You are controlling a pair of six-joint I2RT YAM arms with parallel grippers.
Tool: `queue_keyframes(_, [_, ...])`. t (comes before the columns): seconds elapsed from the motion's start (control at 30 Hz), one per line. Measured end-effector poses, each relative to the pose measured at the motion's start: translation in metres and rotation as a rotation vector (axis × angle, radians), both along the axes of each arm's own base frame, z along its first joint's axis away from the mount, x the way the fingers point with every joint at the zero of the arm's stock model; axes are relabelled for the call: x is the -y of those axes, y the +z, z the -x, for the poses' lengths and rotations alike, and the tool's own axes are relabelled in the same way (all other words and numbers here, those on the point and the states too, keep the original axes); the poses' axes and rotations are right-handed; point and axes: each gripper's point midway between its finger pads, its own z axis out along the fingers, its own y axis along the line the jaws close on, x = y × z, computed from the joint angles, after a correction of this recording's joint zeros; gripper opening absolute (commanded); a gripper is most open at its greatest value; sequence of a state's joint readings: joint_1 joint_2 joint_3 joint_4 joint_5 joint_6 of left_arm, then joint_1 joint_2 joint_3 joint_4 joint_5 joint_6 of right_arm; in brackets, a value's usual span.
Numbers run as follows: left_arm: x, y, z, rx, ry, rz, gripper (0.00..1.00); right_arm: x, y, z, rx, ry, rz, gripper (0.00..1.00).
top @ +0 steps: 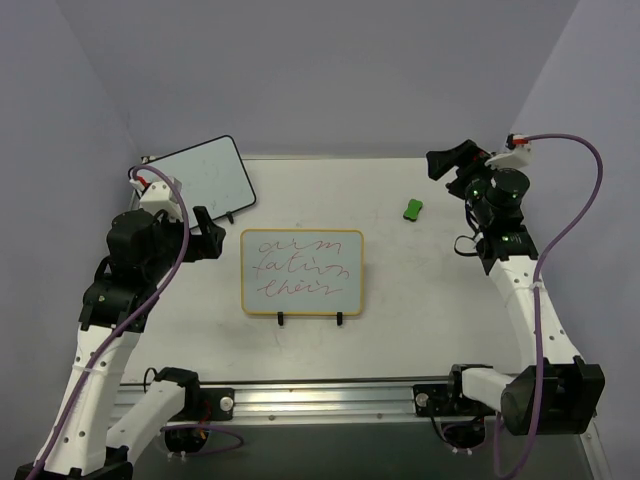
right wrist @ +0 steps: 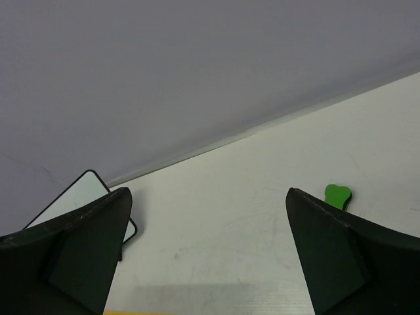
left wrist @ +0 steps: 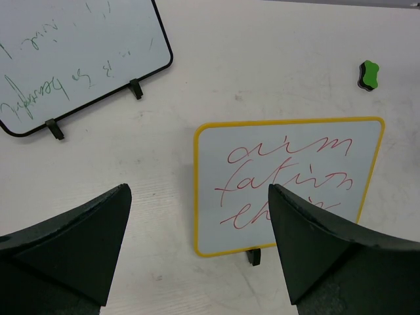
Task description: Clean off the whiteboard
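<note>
Our left gripper point(top: 207, 238) hangs just beside the whiteboard point(top: 301, 272), jaws spread. Right gripper's point(top: 450, 160) well away, spread too.

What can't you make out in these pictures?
Left wrist: a finger of the left gripper covers the lower right corner and last word of the whiteboard.
Left wrist: the black-framed board is cut by the left edge; its writing too faint.
Right wrist: a finger of the right gripper hides part of the green eraser.
</note>
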State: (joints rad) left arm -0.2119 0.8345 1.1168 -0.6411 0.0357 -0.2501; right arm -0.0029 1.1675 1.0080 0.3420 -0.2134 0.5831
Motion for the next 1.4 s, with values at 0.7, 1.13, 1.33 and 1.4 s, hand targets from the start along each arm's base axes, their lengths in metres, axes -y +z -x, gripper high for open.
queue_keyframes(0.7, [0.004,-0.010,-0.006,-0.039,-0.020,0.002,0.94,-0.007,-0.081,-0.079,-0.280,-0.175,0.336,0.75])
queue_keyframes(1.13, [0.006,-0.010,-0.005,-0.040,-0.032,0.008,0.94,0.039,-0.303,-0.121,-0.728,-0.189,0.381,0.60])
queue_keyframes(1.33, [0.006,-0.010,-0.006,-0.041,-0.032,0.008,0.94,0.031,-0.294,-0.138,-0.688,-0.185,0.368,0.58])
queue_keyframes(1.4, [0.006,-0.010,-0.006,-0.041,-0.032,0.008,0.94,0.028,-0.292,-0.139,-0.680,-0.182,0.369,0.58])
